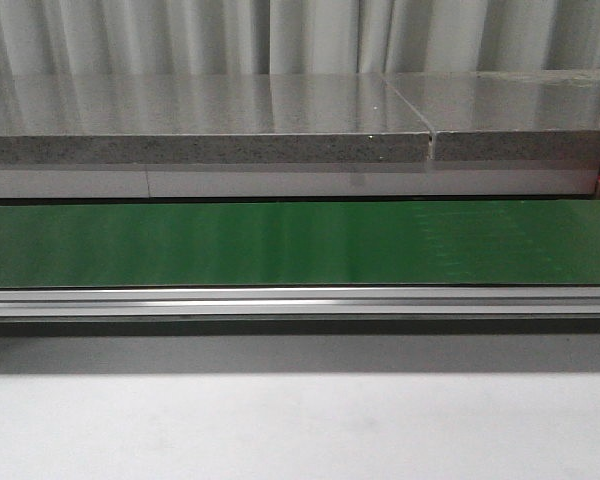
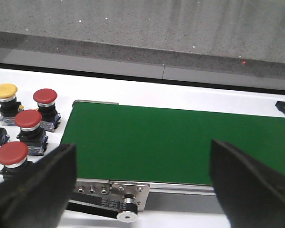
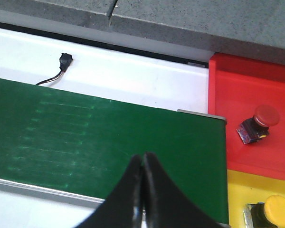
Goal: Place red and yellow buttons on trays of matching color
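Observation:
In the left wrist view, three red buttons [image 2: 28, 119] and two yellow buttons [image 2: 4, 91] stand upright in a cluster on the white table beside the end of the green belt [image 2: 171, 142]. My left gripper [image 2: 142, 185] is open over the belt's near edge, holding nothing. In the right wrist view, a red tray [image 3: 237, 85] holds one red button [image 3: 261, 121] standing upright. The yellow tray [image 3: 237, 190] beside it holds one yellow button [image 3: 275, 209]. My right gripper [image 3: 142, 159] is shut and empty above the belt, short of the trays. Neither gripper shows in the front view.
The green conveyor belt [image 1: 300, 245] spans the front view, with an aluminium rail [image 1: 300, 300] along its near side. A grey stone counter [image 1: 200, 130] rises behind it. A drive pulley [image 2: 128, 216] sits below the belt end. A small black plug with a cable [image 3: 65, 59] lies on the white table.

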Tool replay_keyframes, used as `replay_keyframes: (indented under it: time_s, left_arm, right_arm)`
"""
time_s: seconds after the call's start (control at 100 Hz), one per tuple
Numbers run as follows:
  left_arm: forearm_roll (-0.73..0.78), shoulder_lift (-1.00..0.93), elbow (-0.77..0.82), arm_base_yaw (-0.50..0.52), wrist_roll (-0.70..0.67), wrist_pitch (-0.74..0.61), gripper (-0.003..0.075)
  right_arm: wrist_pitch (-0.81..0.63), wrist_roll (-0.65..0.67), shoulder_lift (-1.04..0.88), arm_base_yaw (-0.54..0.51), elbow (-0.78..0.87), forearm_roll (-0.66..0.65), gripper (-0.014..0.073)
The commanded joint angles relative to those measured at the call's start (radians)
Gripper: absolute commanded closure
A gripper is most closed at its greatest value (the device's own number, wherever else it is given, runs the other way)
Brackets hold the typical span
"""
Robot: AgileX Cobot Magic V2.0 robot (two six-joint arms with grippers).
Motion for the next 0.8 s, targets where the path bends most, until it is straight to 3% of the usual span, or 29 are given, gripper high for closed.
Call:
replay_keyframes:
  time_s: [0.0, 0.14, 0.38, 0.6, 0.79]
  left_arm:
    - [0.006, 0.009, -0.029, -0.006, 0.001, -0.065, 0.0047]
    - [0.019, 0.014, -0.039, -0.004, -0.025, -0.076, 0.005]
    - [0.315, 0.181, -0.226, 0.095, -0.411, 0.064, 0.005]
    - [0.258, 0.448, -0.415, 0.22, -0.425, 0.119, 0.005]
    - [0.202, 0.642, -0.476, 0.292, -0.425, 0.117, 0.005]
  right_arm:
    - [-0.056, -0.011, -0.006, 0.001, -0.023, 0.01, 0.0661]
    - [-0.056, -0.011, -0.006, 0.001, -0.023, 0.01, 0.0661]
    - [-0.056, -0.011, -0.006, 0.001, -0.023, 0.01, 0.0661]
    - [-0.056, -0.011, -0.006, 0.001, -0.023, 0.01, 0.0661]
    - [-0.056, -0.011, -0.006, 0.001, -0.023, 0.01, 0.0661]
